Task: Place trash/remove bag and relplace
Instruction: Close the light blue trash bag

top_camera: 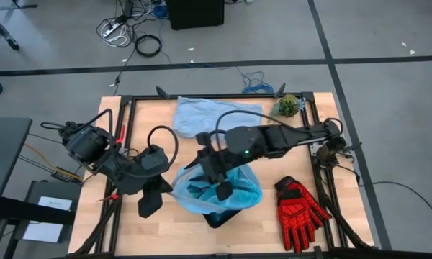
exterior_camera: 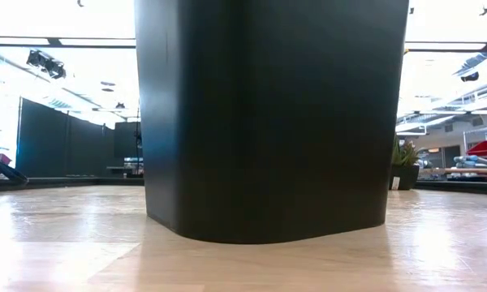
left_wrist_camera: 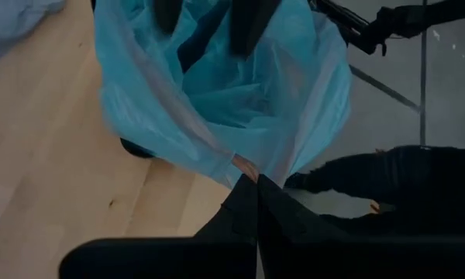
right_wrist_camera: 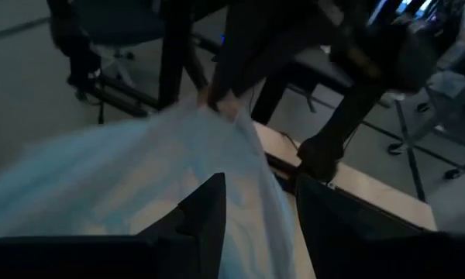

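- Bag (top_camera: 219, 188): the cyan liner sits near the front middle of the table, bunched over the black bin (top_camera: 221, 216), whose dark edge pokes out beneath it toward the front.
- At the left, my left gripper (top_camera: 171, 188) is clenched on the bag's left edge; my left wrist view shows the fingers (left_wrist_camera: 252, 203) pressed together with a fold of cyan film pinched between them.
- Toward the middle, my right gripper (top_camera: 214, 180) reaches into the bag's top. The wrist view shows its fingers (right_wrist_camera: 208, 203) spread apart with film running between them, so I judge it released, not gripping.
- Behind the bag lies a paler grey-blue bag (top_camera: 205, 116); farther right sit a small plant (top_camera: 288, 106) and a red glove (top_camera: 300, 211).
- Risks, as I judge them: my left pinch holds only a thin fold, so a hard pull could tear the film or let it slip out. If the right fingers close on a loose layer rather than the rim, the bag may bunch further. Dragging sideways could also tip or slide the bin.
- Hidden: I see no paper wads anywhere, and cannot tell whether any lie inside the bag. The low view is filled by the bin's wall, so neither gripper shows there. How far the liner still sits inside the bin is unclear.
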